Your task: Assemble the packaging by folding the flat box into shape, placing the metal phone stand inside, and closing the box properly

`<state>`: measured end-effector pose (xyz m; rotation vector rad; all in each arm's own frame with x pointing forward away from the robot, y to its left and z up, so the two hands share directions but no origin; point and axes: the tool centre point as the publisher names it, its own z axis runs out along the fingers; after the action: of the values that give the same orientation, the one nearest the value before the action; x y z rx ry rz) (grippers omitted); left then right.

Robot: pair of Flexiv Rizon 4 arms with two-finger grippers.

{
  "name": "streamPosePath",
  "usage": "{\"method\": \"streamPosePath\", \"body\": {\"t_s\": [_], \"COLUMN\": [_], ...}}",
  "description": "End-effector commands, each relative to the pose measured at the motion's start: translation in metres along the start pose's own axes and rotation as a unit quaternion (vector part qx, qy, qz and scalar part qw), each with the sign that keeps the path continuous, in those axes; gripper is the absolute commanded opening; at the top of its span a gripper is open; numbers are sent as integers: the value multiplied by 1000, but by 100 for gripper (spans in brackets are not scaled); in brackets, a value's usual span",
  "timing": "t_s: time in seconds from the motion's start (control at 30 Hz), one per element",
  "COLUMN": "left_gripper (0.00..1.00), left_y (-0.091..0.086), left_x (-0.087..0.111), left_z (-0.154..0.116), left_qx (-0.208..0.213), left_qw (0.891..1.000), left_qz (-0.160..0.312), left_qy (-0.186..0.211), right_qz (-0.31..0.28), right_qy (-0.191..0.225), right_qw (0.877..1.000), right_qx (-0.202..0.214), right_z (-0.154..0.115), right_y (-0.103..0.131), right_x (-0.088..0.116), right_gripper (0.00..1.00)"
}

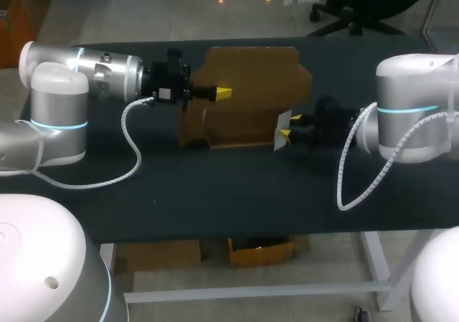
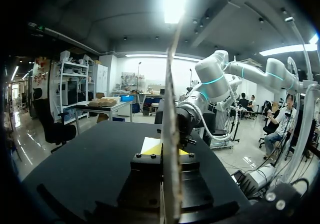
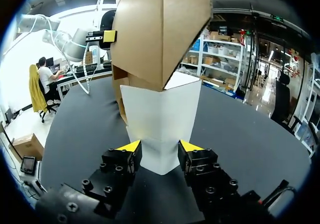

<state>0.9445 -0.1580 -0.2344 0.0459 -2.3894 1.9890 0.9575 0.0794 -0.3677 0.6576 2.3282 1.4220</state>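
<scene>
A brown cardboard box (image 1: 244,92), partly folded, stands upright on the middle of the black table. My left gripper (image 1: 224,92) comes in from the left and is shut on a thin upright cardboard panel (image 2: 169,129), which runs edge-on between its yellow tips (image 2: 165,153). My right gripper (image 1: 285,125) is at the box's right end, part open around a white flap (image 3: 160,114) that sits between its yellow fingertips (image 3: 131,145). Above that flap the brown box (image 3: 160,34) rises, and the left gripper (image 3: 103,36) shows beside it. No metal phone stand is in view.
The black table top (image 1: 229,193) stretches in front of the box. White coiled cables (image 1: 133,146) hang from both wrists onto it. My arms' white housings (image 1: 43,257) fill the near corners.
</scene>
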Motion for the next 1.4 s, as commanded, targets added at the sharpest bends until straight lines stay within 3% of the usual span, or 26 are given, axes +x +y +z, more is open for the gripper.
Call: {"method": "streamPosePath", "body": {"t_s": [0.03, 1.4], "left_gripper": [0, 0], "left_y": [6, 6], "left_x": [-1, -1], "left_z": [2, 2], "left_qx": [-1, -1], "left_qw": [1000, 1000], "left_qz": [0, 0], "left_qy": [2, 2], "right_qz": [2, 66], "right_qy": [-11, -98], "right_qw": [1000, 993], "right_qx": [2, 3], "right_z": [3, 8], "right_y": [1, -2], "right_x": [3, 4], "right_gripper": [44, 42]}}
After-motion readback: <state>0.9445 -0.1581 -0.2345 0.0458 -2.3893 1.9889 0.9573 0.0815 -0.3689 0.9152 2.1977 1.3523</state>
